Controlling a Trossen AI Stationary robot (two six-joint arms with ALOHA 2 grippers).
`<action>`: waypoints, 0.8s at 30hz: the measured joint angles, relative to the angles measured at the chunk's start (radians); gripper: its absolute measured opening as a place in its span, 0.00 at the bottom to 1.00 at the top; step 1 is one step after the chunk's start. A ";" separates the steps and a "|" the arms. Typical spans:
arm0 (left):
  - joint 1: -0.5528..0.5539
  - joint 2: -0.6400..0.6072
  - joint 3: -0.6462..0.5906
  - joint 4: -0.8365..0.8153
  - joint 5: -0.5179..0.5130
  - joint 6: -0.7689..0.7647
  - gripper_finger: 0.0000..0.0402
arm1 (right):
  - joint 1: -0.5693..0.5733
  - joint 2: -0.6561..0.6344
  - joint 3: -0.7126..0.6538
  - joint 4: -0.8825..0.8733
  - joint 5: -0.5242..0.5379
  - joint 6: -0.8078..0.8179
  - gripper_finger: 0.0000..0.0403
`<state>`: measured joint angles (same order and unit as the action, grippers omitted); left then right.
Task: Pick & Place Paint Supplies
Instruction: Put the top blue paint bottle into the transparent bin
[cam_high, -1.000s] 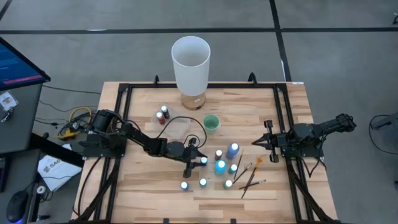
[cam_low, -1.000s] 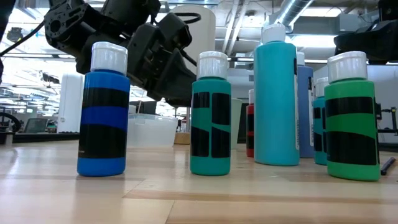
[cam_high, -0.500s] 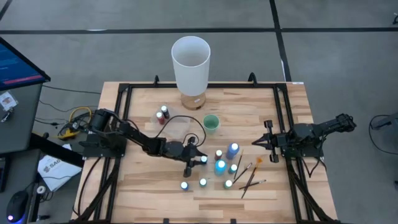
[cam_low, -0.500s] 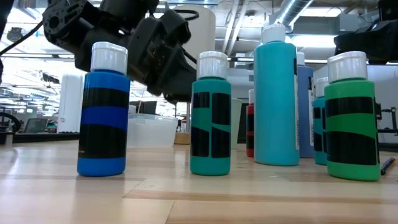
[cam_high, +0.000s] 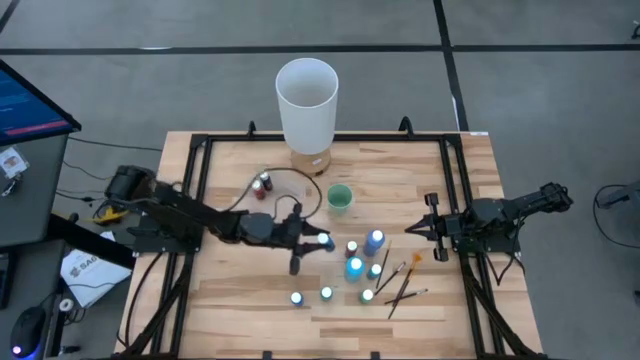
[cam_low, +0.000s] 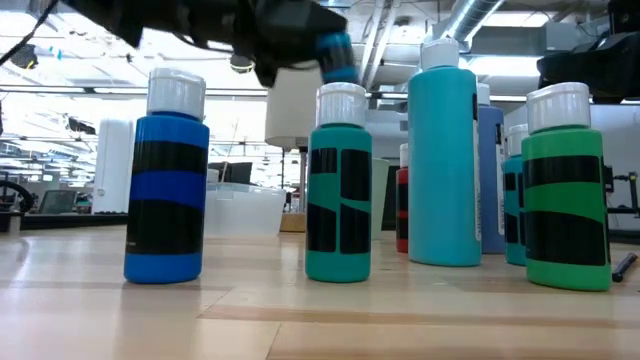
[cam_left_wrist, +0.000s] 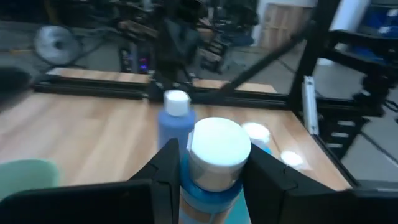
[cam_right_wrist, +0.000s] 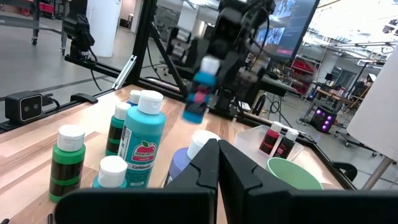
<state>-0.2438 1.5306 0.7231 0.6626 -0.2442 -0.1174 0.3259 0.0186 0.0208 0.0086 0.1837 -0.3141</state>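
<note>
My left gripper is shut on a small blue paint bottle with a white cap, held in the air above the table's middle; the low view shows the bottle high over the others. Several white-capped bottles, blue, teal and green, stand on their bases in a cluster to its right and nearer. Two reddish bottles stand toward the far left. Four thin brushes, one orange-tipped, lie flat beside the cluster. My right gripper waits shut at the table's right, pointing at the cluster. My left gripper pinches the blue bottle between its two fingers, on the upper body just below the white cap. It comes roughly level from the table's left. The cap stands out above the fingers. The bottle is lifted clear and roughly upright.
A tall white cylinder stands at the far edge and a small green cup in front of it. A clear plastic tub sits near the red bottles. A black frame rail borders the table. Bare wood lies at the near left.
My left gripper has risen with the blue bottle, lifting it off the table and carrying it a little toward the far edge. In the low view the gripper has climbed from behind the standing bottles to the picture's top. The arm has risen too.
</note>
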 joint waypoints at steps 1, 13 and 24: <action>-0.002 -0.029 0.000 -0.027 -0.022 0.000 0.25 | 0.000 0.000 0.000 0.000 0.000 0.000 0.00; -0.073 -0.291 -0.081 -0.312 -0.621 -0.043 0.25 | 0.000 0.000 0.000 0.000 0.000 0.000 0.00; -0.005 -0.313 -0.304 -0.295 -0.902 -0.218 0.25 | 0.000 0.000 0.000 0.000 0.000 0.000 0.00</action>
<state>-0.2485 1.2175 0.4187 0.3672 -1.1464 -0.3350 0.3256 0.0189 0.0208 0.0086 0.1837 -0.3145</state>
